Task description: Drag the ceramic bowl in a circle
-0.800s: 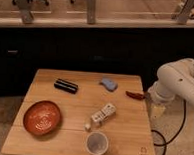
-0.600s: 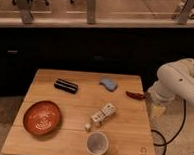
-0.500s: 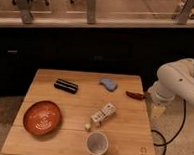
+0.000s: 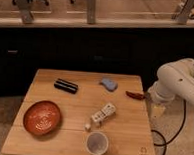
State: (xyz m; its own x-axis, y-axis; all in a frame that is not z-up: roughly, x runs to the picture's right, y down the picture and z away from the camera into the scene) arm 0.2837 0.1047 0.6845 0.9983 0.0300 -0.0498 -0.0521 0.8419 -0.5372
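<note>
The ceramic bowl [image 4: 43, 117] sits at about eight o'clock on the counter [image 4: 78, 103], with nothing touching it. A whitish cup [image 4: 97, 143] stands toward its four o'clock. The gripper [image 4: 152, 110] hangs off the counter's three o'clock edge, jaws released and holding nothing.

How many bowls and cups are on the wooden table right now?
2: the ceramic bowl at the front left, and a whitish cup at the front middle. None looks hidden. The hand hangs right of the table, open and empty.
</note>
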